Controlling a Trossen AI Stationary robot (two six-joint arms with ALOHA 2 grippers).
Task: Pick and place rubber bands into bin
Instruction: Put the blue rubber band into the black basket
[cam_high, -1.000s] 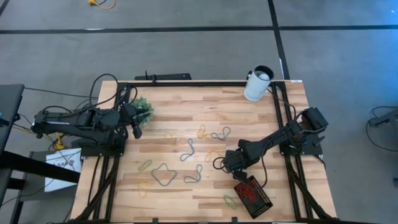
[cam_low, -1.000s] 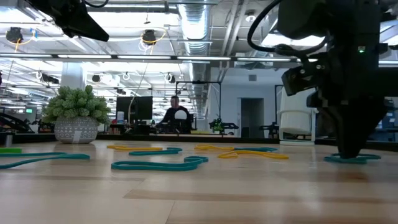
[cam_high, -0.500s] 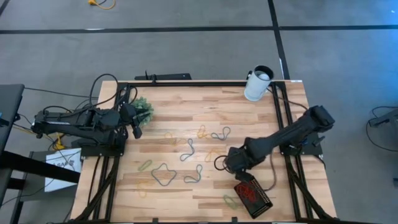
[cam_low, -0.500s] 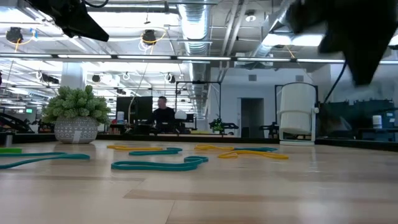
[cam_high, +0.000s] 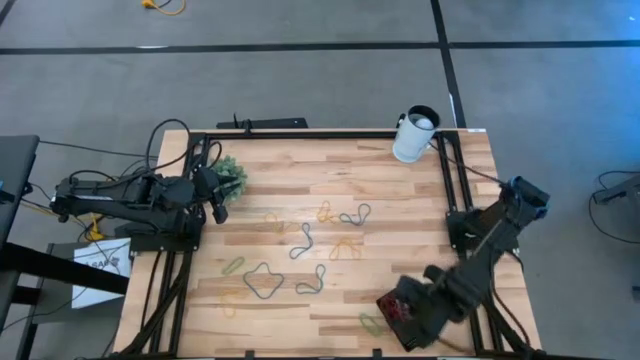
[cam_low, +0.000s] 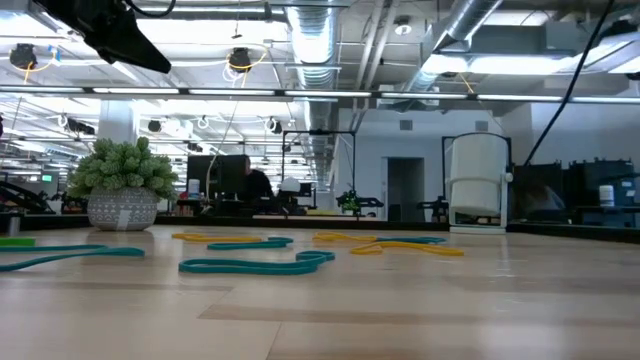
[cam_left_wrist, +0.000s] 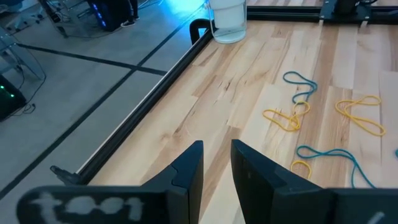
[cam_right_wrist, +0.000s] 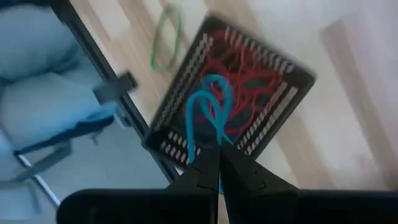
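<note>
Above bin (cam_right_wrist: 249, 81), pinched blue rubber band (cam_right_wrist: 208, 112) dangles looped.

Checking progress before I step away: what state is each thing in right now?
right gripper: shut on blue rubber band, above the bin
bin: holds red bands
left gripper: open, empty, waiting by the plant
loose rubber bands: lying on table
white cup: upright at the table's corner

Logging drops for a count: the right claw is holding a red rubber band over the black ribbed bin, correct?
Not quite: the thin rubber band pinched in the right claw is blue, not red; red ones already lie in the black ribbed bin. The right wrist view shows it.
</note>
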